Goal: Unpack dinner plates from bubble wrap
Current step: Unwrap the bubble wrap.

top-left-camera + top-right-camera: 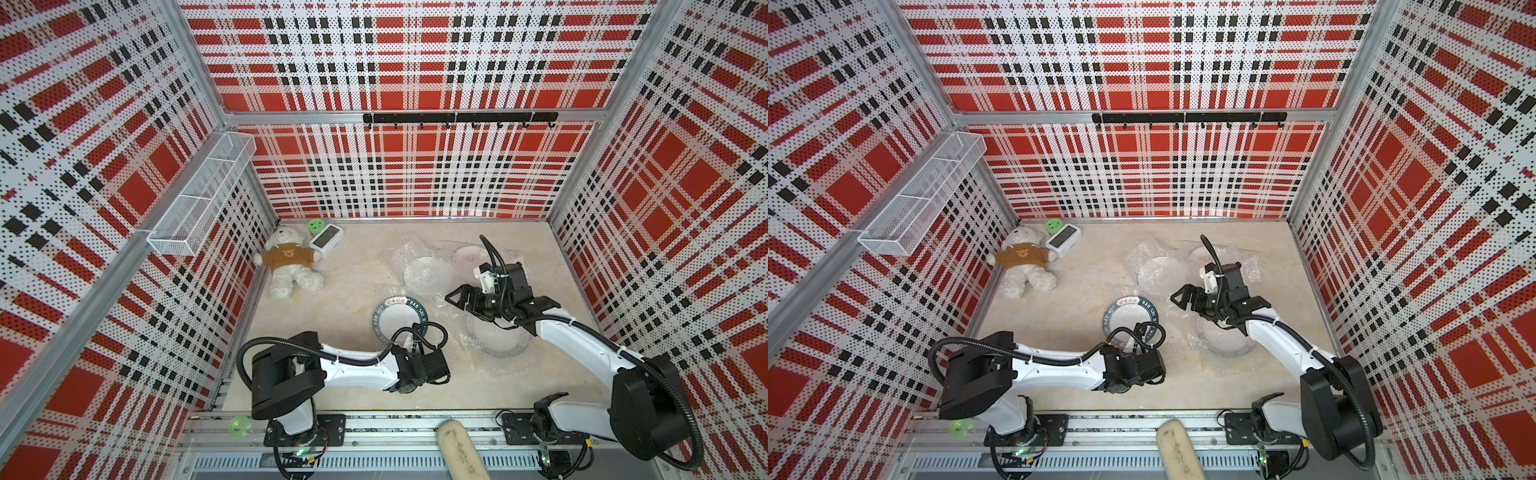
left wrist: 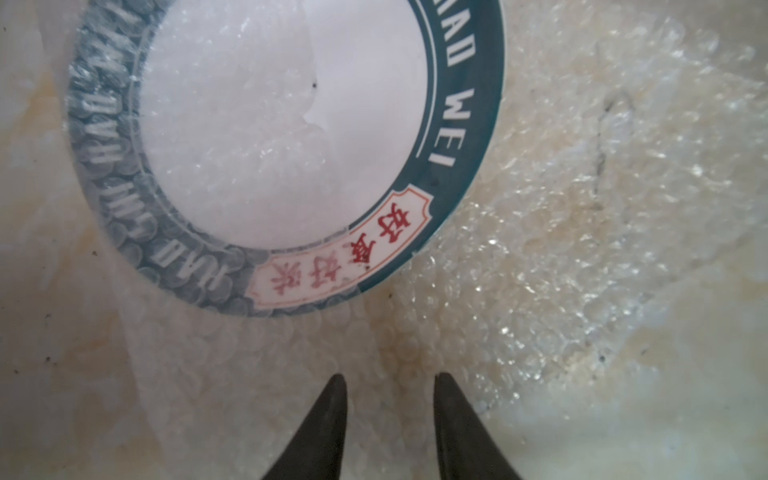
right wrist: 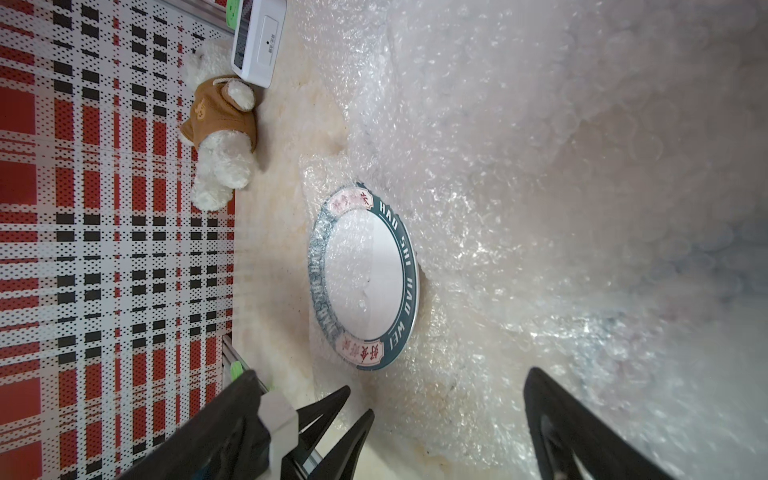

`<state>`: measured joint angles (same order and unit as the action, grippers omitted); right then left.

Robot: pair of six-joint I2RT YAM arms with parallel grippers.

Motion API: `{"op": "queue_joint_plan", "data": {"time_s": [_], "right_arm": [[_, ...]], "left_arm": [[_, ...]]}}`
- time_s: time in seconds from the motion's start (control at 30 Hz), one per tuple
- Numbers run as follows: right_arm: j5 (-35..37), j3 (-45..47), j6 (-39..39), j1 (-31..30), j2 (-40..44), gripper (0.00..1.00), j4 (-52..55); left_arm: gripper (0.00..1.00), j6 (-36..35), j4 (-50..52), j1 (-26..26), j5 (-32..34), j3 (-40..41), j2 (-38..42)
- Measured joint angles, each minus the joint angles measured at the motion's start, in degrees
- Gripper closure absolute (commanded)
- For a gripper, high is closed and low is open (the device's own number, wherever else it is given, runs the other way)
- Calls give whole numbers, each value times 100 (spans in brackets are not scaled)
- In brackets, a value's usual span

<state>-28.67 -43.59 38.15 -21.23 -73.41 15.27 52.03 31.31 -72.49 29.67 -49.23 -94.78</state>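
Left end effector [image 2: 388,378] hung part-open, empty, over bubble wrap [image 2: 561,208] beside lettered-rim plate [image 2: 291,124]. Right end effector [image 3: 446,390] wide open, empty. Wrap looked light, floppy; plate fragile. Pinch loose wrap edge.

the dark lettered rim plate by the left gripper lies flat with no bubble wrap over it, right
Not quite. The plate lies flat by the left gripper, but bubble wrap covers part of it, one side of the rim and centre. The left wrist view shows only the other side bare.
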Motion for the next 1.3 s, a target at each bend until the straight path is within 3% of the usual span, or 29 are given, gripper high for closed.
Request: {"op": "queue_joint_plan", "data": {"time_s": [0.4,0.6,0.73,1.07,1.1,1.17,1.3], "right_arm": [[-208,868,308,-264,-39,0,-138],[-238,1073,450,-264,-225,0,-468],[-304,1132,501,-264,-448,0,-697],[-411,1134,507,-280,-686,0,-992],[-407,1134,494,-280,-684,0,-988],[-382,1130,481,-280,-658,0,-940],[-216,1082,424,-280,-479,0,-632]], "left_arm": [[75,63,-24,203,-142,0,-162],[87,153,-17,205,-138,0,-160],[100,212,46,186,-111,33,-68],[100,398,321,131,101,46,442],[99,413,326,131,125,63,483],[79,382,313,136,125,131,570],[61,302,267,136,92,149,553]]}}
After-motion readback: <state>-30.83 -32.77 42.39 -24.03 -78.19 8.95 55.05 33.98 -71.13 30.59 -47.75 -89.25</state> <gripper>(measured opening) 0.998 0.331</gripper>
